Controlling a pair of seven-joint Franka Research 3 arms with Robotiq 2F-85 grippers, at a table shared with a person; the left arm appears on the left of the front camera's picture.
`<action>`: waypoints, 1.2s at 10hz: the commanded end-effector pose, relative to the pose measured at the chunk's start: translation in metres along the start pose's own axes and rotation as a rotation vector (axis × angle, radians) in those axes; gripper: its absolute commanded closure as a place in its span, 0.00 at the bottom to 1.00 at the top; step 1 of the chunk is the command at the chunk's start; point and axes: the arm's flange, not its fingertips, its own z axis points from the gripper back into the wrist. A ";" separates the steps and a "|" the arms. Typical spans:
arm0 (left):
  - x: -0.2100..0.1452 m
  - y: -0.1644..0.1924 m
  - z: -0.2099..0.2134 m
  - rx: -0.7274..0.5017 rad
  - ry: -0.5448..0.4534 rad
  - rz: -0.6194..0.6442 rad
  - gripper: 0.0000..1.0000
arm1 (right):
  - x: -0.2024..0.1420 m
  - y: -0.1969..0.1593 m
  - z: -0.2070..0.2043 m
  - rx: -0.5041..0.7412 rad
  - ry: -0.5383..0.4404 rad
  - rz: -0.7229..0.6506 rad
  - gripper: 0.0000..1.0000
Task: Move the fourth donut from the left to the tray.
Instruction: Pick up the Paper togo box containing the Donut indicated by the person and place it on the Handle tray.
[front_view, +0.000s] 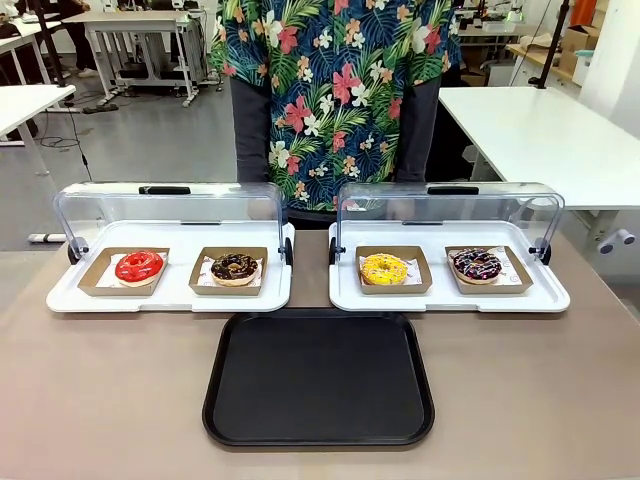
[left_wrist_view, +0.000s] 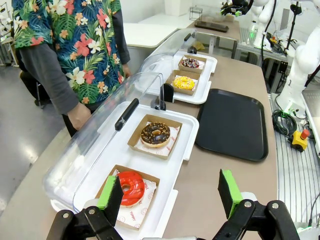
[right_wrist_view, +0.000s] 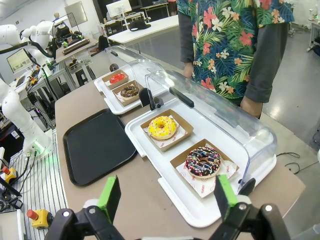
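Note:
The fourth donut (front_view: 477, 264), dark chocolate with pink and white drizzle, lies in a brown cardboard holder at the right end of the right display tray (front_view: 545, 300). It appears ahead of my right gripper (right_wrist_view: 167, 196), as the fourth donut (right_wrist_view: 203, 162), and far off in the left wrist view as the fourth donut (left_wrist_view: 190, 62). The black tray (front_view: 318, 378) sits at the table's front middle, with nothing on it. My right gripper is open and holds nothing. My left gripper (left_wrist_view: 170, 193) is open too, with the red donut (left_wrist_view: 130, 187) ahead of it.
Left to right stand a red donut (front_view: 139, 267), a chocolate crumb donut (front_view: 235, 267) and a yellow donut (front_view: 384, 268), each in a holder. Both clear domed lids (front_view: 170, 215) are swung back. A person in a flowered shirt (front_view: 330, 90) stands behind the display trays.

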 end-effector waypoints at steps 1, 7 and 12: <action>0.001 0.001 0.001 -0.004 -0.003 -0.004 0.00 | 0.001 0.000 -0.001 0.003 -0.023 0.016 0.00; 0.001 0.001 0.001 -0.004 -0.003 -0.004 0.00 | 0.001 0.000 -0.001 0.003 -0.023 0.016 0.00; 0.001 0.001 0.001 -0.004 -0.003 -0.004 0.00 | 0.001 0.000 -0.001 0.003 -0.023 0.016 0.00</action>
